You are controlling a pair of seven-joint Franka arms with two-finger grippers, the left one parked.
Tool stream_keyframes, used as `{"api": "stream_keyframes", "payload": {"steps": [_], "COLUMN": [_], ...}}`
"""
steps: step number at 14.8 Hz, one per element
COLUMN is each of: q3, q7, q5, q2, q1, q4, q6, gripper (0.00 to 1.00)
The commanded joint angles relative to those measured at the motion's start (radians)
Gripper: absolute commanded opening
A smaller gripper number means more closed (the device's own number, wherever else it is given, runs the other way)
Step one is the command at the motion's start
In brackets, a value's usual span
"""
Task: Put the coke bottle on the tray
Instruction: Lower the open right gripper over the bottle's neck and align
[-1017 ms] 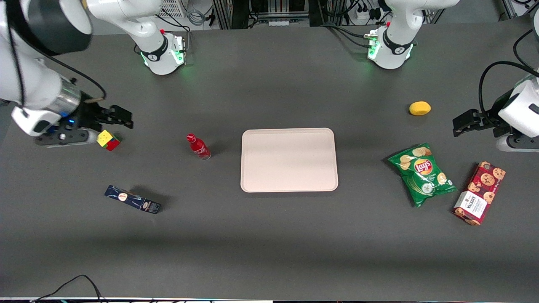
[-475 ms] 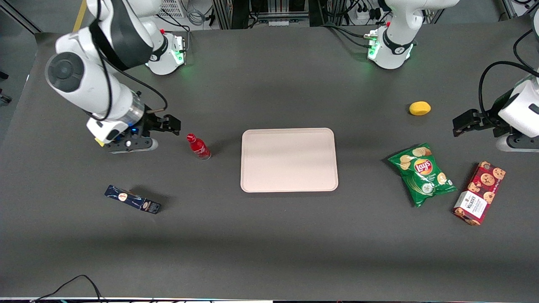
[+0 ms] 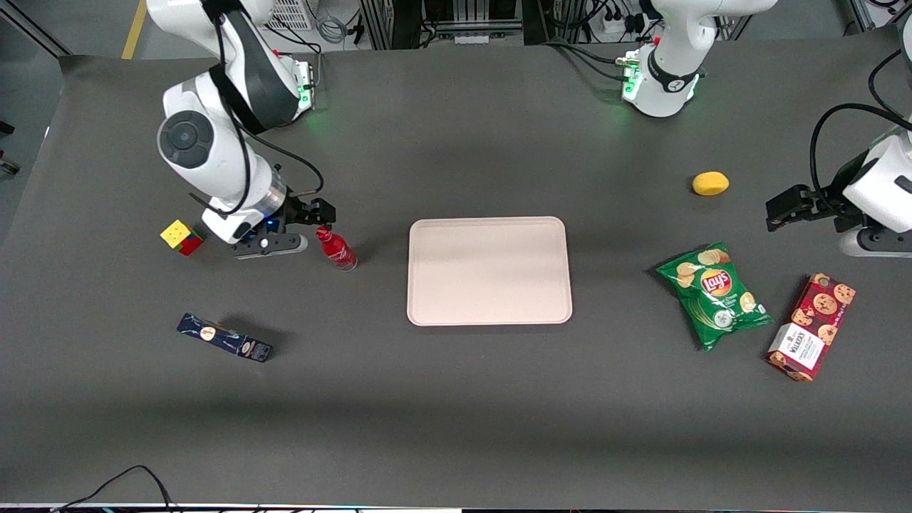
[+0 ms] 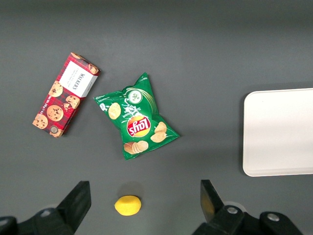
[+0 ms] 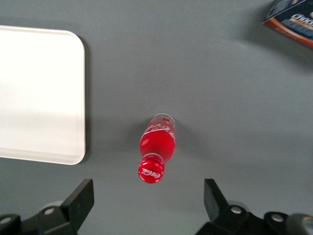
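Table [image 3: 456,427]: dark grey mat, bearing all that follows. Tray [image 3: 489,271]: pale pink, flat, low rim, mid-table, nothing on it; also seen in the right wrist view [image 5: 39,93]. Chips [image 3: 714,293]: green bag, lying flat toward the parked arm's end. Cookie box [image 3: 811,326]: red, flat, beside the chips and nearer that end still. Gripper [image 3: 317,214]: on the working arm, above the table just beside the bottle's cap, on the side away from the tray; fingers spread wide with nothing between them, both fingertips [image 5: 83,196] showing in the wrist view with the cap in the gap's line. Blue box [image 3: 224,337]: dark, narrow, lying flat, nearer the front camera than the gripper. Bottle [image 3: 336,248]: red, red cap, white script, clear base; stands upright on the table between gripper and tray, apart from the tray's rim, not yet lifted; from the wrist [image 5: 157,147] it is seen nearly end-on, cap toward the camera, long axis vertical. Judgement: the grasp turns on this; the bottle lies just ahead of and below the spread fingers, so they need to descend and advance slightly until the body sits between them. Lemon [image 3: 710,183]: yellow, toward the parked arm's end. Cube [image 3: 181,236]: coloured puzzle, beside the working arm's wrist
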Motion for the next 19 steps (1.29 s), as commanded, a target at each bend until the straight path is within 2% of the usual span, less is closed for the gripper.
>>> {"api": "stream_keyframes", "payload": {"steps": [1,9,11,13,17,19], "q3": [0.025,0.028,0.028,0.030,0.030,0.030], "q7": [0.018,0.017,0.016,0.017,0.016,0.016], "q5": [-0.013,-0.040,-0.041,-0.041,-0.049,-0.049], "q2": [-0.029,-0.013,-0.001,0.014,0.014,0.014], "q1": [-0.005,-0.005,-0.005,-0.005,-0.005,-0.005], "q4": [-0.098,-0.170,-0.170,-0.170,-0.170,-0.170], "q6": [0.099,0.196,0.205,0.221,0.225,0.227], "gripper": [1.00,1.00,0.97,0.86,0.56,0.50]}}
